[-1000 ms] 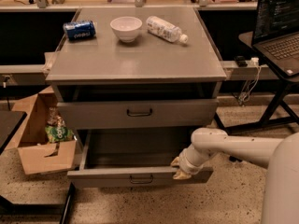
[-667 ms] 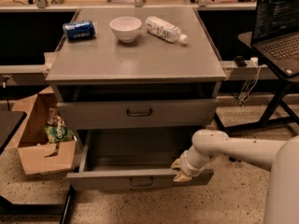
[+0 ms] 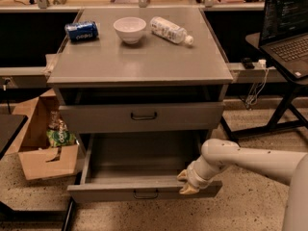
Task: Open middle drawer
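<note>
The middle drawer is a wide grey drawer with a small dark bar handle. It stands pulled far out below the upper drawer, and its inside is empty. My gripper is at the top edge of its front panel, near the right end. My white arm reaches in from the right. Whatever lies below the open drawer is hidden by it.
On the cabinet top are a blue can, a white bowl and a clear plastic bottle lying on its side. An open cardboard box stands on the floor at the left. A table with a laptop stands at the right.
The gripper and the drawer front have moved slightly further out toward the camera. The things on the top have not moved.
</note>
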You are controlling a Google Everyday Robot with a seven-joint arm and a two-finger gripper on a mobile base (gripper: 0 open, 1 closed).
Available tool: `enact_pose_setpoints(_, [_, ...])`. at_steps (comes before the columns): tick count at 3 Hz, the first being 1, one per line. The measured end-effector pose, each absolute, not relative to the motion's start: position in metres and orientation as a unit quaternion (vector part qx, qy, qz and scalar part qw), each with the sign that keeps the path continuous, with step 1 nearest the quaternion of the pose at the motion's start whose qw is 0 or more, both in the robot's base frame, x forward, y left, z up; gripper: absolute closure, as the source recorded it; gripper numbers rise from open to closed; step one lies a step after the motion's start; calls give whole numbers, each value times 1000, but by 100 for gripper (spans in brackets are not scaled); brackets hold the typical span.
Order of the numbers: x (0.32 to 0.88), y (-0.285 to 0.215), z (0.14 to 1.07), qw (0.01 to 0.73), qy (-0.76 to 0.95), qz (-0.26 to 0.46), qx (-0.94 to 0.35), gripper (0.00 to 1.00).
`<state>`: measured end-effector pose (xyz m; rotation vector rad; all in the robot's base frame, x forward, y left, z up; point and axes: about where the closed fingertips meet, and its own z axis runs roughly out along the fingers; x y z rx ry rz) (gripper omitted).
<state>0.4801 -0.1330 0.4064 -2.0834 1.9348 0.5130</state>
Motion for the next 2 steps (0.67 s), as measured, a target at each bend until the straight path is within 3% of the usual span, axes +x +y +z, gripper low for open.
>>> enact_pose_setpoints(1, [467,-132,406,127,663,189,-713,100])
enact_pose_setpoints(2, [467,-132,406,127,663,189,-713,82])
